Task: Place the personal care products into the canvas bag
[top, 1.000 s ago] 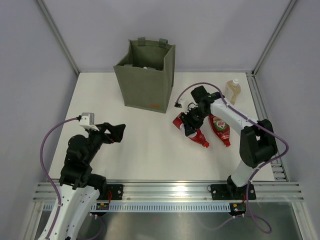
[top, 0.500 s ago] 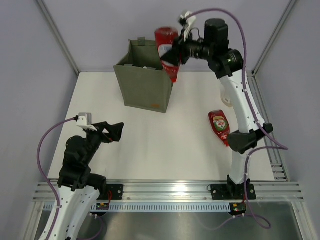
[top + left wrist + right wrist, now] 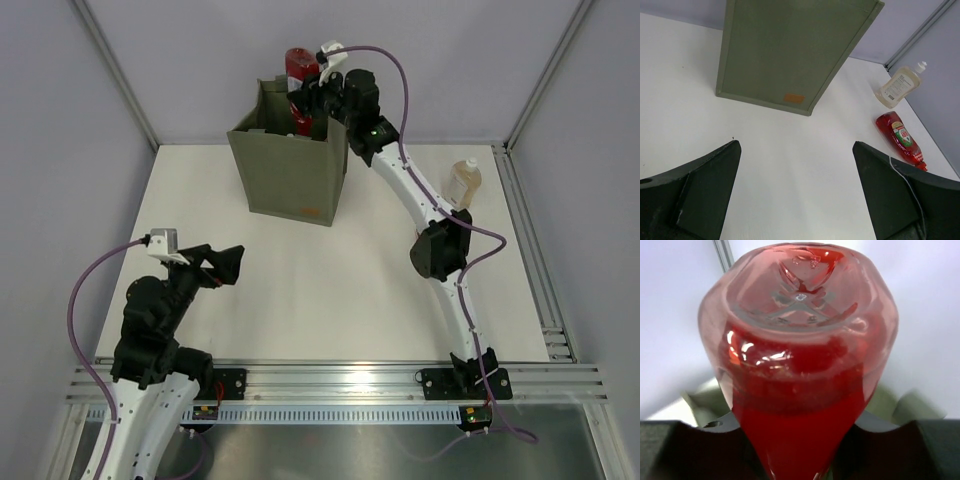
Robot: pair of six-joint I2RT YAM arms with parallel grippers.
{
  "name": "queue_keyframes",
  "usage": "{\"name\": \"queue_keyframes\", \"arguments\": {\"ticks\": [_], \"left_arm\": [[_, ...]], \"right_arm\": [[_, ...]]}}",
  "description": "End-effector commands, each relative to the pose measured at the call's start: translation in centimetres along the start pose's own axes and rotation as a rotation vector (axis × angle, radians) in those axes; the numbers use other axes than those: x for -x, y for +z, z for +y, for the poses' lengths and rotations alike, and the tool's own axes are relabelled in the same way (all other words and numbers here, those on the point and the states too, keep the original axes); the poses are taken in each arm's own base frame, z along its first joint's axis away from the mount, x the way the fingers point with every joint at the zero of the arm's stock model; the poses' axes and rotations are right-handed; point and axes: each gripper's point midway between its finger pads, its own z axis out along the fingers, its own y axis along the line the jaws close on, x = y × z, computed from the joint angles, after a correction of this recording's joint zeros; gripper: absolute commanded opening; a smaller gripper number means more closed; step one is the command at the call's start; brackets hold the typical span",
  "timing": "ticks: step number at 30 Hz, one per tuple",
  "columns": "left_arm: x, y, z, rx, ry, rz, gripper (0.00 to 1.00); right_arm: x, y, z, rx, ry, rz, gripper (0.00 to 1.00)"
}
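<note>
Right gripper point(image 3: 310, 98) sits upper centre of the top view, clamped on a red bottle point(image 3: 299, 66) right over the mouth of the canvas bag point(image 3: 288, 165). The bottle's base points up and its lower end is down at the bag rim; I can't tell how deep it goes. In the right wrist view the bottle base fills the frame, with dark fingers point(image 3: 687, 450) on both sides at the bottom edge and green fabric blurred behind it.

Left gripper point(image 3: 232, 266) is in the lower left of the top view, above the white table point(image 3: 300, 310), with its jaws spread wide and nothing between them. It is well apart from the bag.

The bag stands upright at the back centre, orange label on the near face.

Two products are out on the table. An amber bottle point(image 3: 464, 181) stands at the right edge, well right of the bag. In the left wrist view a second red bottle point(image 3: 900, 137) lies flat just below it. In the top view the right arm covers that one.
</note>
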Motion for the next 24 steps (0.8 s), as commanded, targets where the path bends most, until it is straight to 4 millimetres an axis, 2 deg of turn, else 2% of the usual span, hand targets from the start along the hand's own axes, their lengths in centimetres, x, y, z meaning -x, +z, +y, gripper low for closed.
{"name": "queue_keyframes", "arguments": {"ticks": [1,2,3,5,6,7,8,9,10,13,14,16,17,19,21,22,23,24], "left_arm": [[2.0,-0.6,-0.5,0.002,-0.006,-0.061,0.99],[2.0,-0.7,-0.5,0.001,-0.006,-0.064,0.99],[1.7,-0.7,-0.3,0.003,-0.006,-0.060,0.99],[1.5,-0.7,-0.3,0.003,-0.008,-0.060,0.99],[1.5,-0.6,-0.2,0.004,-0.006,-0.062,0.99],[1.2,-0.5,-0.2,0.000,-0.006,-0.055,0.99],[1.2,-0.4,-0.3,-0.003,-0.008,-0.055,0.99],[1.3,-0.4,-0.3,-0.005,-0.007,-0.060,0.99],[1.2,-0.3,-0.4,-0.011,-0.006,-0.057,0.99],[1.2,-0.1,-0.5,-0.020,-0.001,-0.055,0.99],[1.2,0.0,-0.5,-0.020,0.002,-0.055,0.99],[1.2,0.1,-0.6,-0.024,0.005,-0.050,0.99],[1.3,0.1,-0.6,-0.028,0.009,-0.055,0.99],[1.3,0.1,-0.7,-0.029,0.013,-0.049,0.99],[1.5,0.0,-0.7,-0.028,0.023,-0.053,0.99],[1.6,0.0,-0.7,-0.027,0.026,-0.053,0.99],[1.6,-0.1,-0.7,-0.026,0.032,-0.052,0.99],[1.6,-0.2,-0.7,-0.024,0.033,-0.051,0.99]], "right_arm": [[9.8,-1.8,2.1,0.035,-0.126,-0.263,0.09],[11.3,-2.9,2.8,0.054,-0.145,-0.271,0.11],[8.1,-2.8,3.4,0.110,-0.153,-0.194,0.18],[7.9,-4.0,4.2,0.151,-0.205,-0.147,0.26],[6.3,-4.4,5.1,0.217,-0.215,-0.098,0.32],[5.9,-4.8,5.4,0.249,-0.252,-0.077,0.55],[4.6,-5.7,5.8,0.297,-0.238,-0.008,0.88],[4.2,-6.1,5.9,0.310,-0.234,0.017,0.88],[4.1,-6.4,5.9,0.319,-0.242,0.031,0.99],[4.1,-7.4,5.6,0.324,-0.203,0.081,0.99],[5.6,-7.6,5.6,0.322,-0.206,0.062,1.00],[6.8,-7.9,5.3,0.311,-0.185,0.064,0.99],[8.0,-8.3,5.2,0.304,-0.178,0.060,1.00],[9.1,-9.2,4.2,0.293,-0.158,0.064,1.00],[9.9,-11.1,4.4,0.331,-0.138,0.089,1.00],[11.4,-12.8,3.2,0.316,-0.148,0.083,1.00],[9.3,-13.7,2.7,0.338,-0.106,0.144,0.99],[9.0,-14.8,1.8,0.329,-0.091,0.163,1.00]]}}
